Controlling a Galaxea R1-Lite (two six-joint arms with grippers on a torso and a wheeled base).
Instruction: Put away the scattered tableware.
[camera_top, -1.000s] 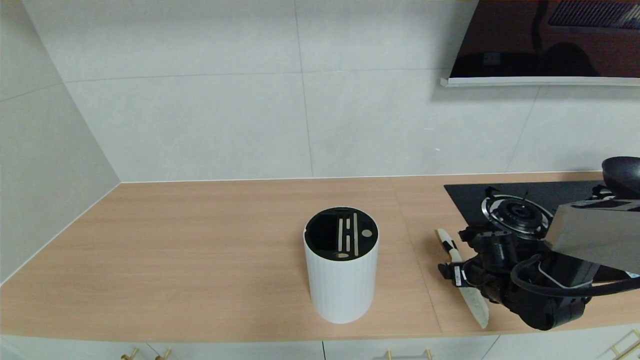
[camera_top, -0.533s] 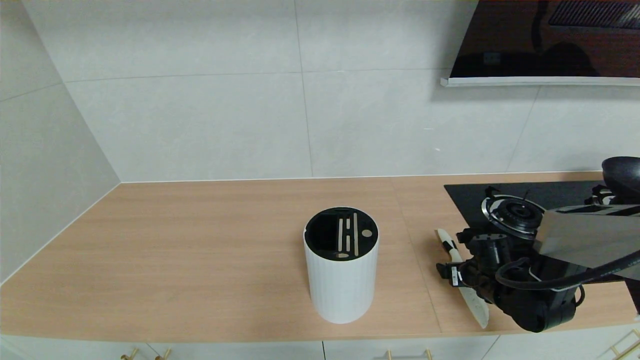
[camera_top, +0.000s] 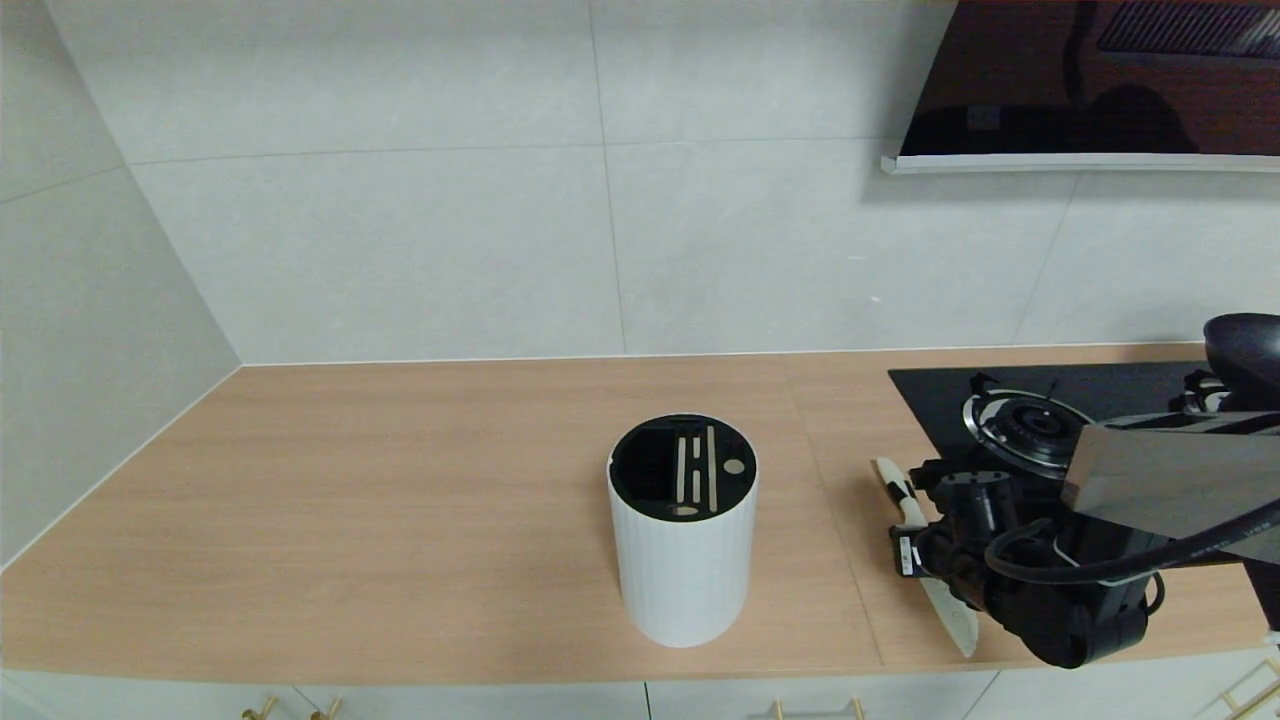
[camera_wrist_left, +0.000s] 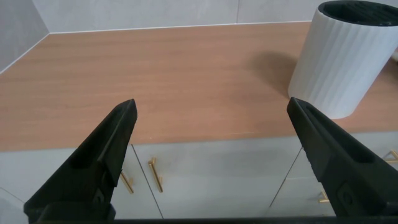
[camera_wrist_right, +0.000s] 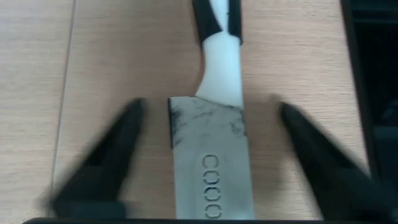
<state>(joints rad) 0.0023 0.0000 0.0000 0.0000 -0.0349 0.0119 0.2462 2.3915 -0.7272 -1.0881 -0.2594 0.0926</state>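
Observation:
A knife (camera_top: 948, 608) with a pale blade and a white and black handle lies flat on the wooden counter (camera_top: 400, 500), right of a white ribbed holder (camera_top: 682, 545) with a black slotted top. My right gripper (camera_top: 915, 548) hangs low over the middle of the knife. In the right wrist view it is open (camera_wrist_right: 210, 109): the blade (camera_wrist_right: 208, 168) lies between the two dark fingers (camera_wrist_right: 106, 162) and touches neither. My left gripper (camera_wrist_left: 211, 109) is open and empty, in front of the counter's near edge, with the holder (camera_wrist_left: 345, 56) off to one side.
A black gas stove (camera_top: 1030, 425) lies just right of the knife, with a dark pan (camera_top: 1245, 350) at its far edge. A range hood (camera_top: 1090, 90) hangs above. Tiled walls close the back and left. Cabinet fronts with brass handles (camera_wrist_left: 155, 174) sit below the counter.
My right arm has shifted a little to the left and lower over the knife. The knife and the holder have stayed in place.

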